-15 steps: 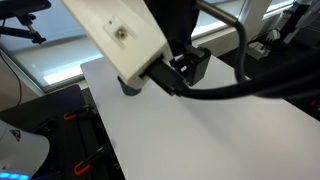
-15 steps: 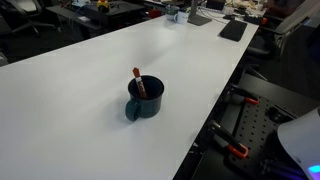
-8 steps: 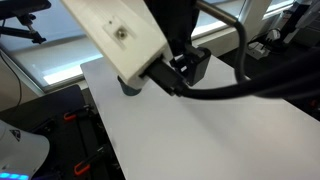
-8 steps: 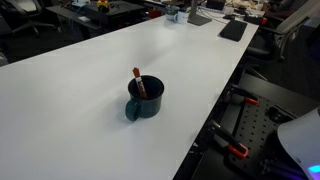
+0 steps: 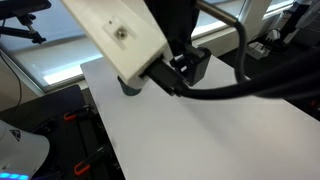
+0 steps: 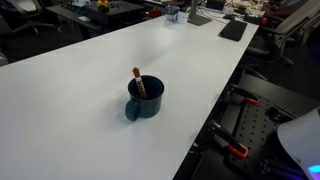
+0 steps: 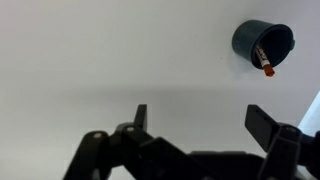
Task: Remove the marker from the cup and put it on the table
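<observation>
Nothing has shifted over the last second: cup, marker and arm sit as before. In the wrist view the gripper (image 7: 200,125) hangs with its jaws spread wide and empty above the bare table (image 7: 90,50). The cup (image 7: 263,42) lies well ahead of it and off past the right-hand finger. The marker (image 7: 265,62) stands inside, leaning on the rim, its reddish end tilted back toward the gripper. I judge the reach must go forward and sideways first.

text: none readable | labels: a warning triangle on the robot's base | brands: none | numbers: none
</observation>
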You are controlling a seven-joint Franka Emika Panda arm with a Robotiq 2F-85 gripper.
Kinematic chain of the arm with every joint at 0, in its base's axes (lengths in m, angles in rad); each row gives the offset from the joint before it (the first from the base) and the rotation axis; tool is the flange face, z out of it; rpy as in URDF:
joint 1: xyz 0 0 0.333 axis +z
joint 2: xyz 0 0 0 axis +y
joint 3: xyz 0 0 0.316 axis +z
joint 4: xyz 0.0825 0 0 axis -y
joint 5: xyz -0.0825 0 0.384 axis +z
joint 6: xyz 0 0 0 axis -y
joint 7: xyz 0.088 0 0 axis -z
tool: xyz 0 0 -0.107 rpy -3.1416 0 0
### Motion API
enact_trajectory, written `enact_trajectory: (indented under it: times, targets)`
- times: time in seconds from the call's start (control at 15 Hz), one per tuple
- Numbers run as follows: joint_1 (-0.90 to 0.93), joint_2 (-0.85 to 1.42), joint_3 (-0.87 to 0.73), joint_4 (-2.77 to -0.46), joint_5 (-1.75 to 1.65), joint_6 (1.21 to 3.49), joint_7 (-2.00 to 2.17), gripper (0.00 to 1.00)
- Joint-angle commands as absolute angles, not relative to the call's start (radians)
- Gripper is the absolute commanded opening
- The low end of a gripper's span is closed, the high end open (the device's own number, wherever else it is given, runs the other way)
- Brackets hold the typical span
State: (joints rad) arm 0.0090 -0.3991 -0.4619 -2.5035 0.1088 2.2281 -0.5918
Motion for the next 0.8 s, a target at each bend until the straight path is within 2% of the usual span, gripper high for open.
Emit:
enact_trajectory:
  times: [0.0,0.73]
  targets:
    - [-0.035,-0.391,-0.42,-2.502,0.131,2.224,-0.608,1.0]
    - [-0.001,-0.274,-0.254,-2.533,0.154,2.226,-0.583,1.0]
